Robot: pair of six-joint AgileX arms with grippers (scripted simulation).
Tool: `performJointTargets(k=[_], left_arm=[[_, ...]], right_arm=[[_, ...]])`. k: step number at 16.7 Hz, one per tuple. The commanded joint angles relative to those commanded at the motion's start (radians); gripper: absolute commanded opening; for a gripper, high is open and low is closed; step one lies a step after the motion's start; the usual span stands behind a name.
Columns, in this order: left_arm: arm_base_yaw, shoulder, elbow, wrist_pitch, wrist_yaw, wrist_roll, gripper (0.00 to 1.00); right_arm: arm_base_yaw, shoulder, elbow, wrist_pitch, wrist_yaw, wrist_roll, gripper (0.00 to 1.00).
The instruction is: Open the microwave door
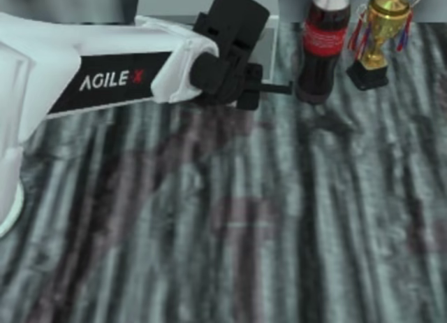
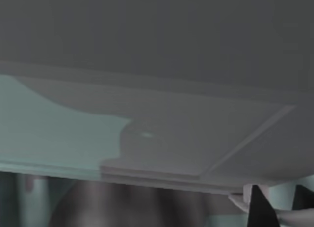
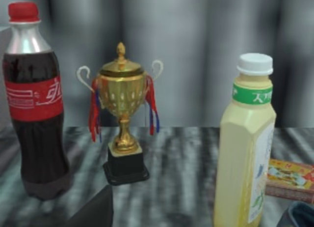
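The microwave (image 1: 209, 19) sits at the far edge of the tabletop (image 1: 279, 218), left of the middle, mostly hidden under the left arm in the top view. The left wrist view sits close up against a grey, framed panel, probably the microwave door (image 2: 196, 133), with a teal patch beside it. The left tool (image 1: 269, 89) is at the microwave's front, one dark finger (image 1: 276, 89) pointing toward the cola bottle (image 1: 323, 43); whether it is wide or narrow cannot be told. Near the far right corner stands a gold trophy (image 1: 380, 29). The right wrist view adds a yellow bottle (image 3: 248, 143) and a flat red box (image 3: 289, 180); the right tool itself is only partly in sight
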Motion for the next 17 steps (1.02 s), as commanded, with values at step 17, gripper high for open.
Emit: performJointTargets(k=[17], left_arm=[[0.0,-0.017,-0.028,0.015,0.023,0.022,0.0]], right_arm=[[0.0,0.0,0.0,0.0,0.0,0.0,1.0]])
